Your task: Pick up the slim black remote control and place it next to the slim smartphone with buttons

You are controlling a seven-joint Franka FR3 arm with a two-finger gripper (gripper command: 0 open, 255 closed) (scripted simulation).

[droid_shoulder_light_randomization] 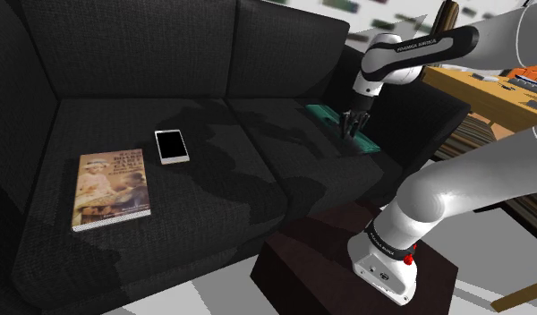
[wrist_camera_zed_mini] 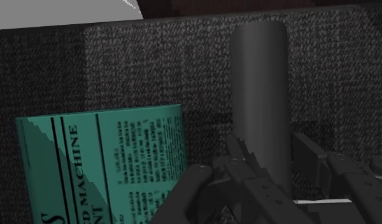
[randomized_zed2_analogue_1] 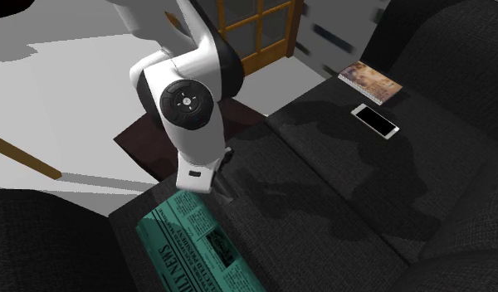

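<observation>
Your gripper (wrist_camera_zed_mini: 267,143) is down at the end of the black sofa (droid_shoulder_light_randomization: 240,183). Its two fingers (wrist_camera_zed_mini: 239,153) are drawn in to a narrow gap and pressed against the long sides of the remote (wrist_camera_zed_mini: 260,83), so the hand has it clasped. The remote is a slim dark grey bar with a rounded far end, and it points straight away from the hand over the dark woven fabric. You cannot tell whether it is resting on the fabric or just above it. A green newspaper (wrist_camera_zed_mini: 107,168) lies just beside the remote, running the same way.

In the shoulder view you will find the gripper (droid_shoulder_light_randomization: 352,128) low over that newspaper (droid_shoulder_light_randomization: 334,118), with the white arm (droid_shoulder_light_randomization: 419,49) reaching in from 2 o'clock above the dark stand (droid_shoulder_light_randomization: 302,259). The phone (droid_shoulder_light_randomization: 172,146), white-edged with a black screen, lies flat on the seat at 9 o'clock from the gripper and well apart from it. A book (droid_shoulder_light_randomization: 112,188) lies near the phone at its 8 o'clock.

In the second exterior view the phone (randomized_zed2_analogue_1: 374,120) sits at 2 o'clock from the newspaper (randomized_zed2_analogue_1: 197,249), and the book (randomized_zed2_analogue_1: 370,80) is at the phone's 12 o'clock.
</observation>
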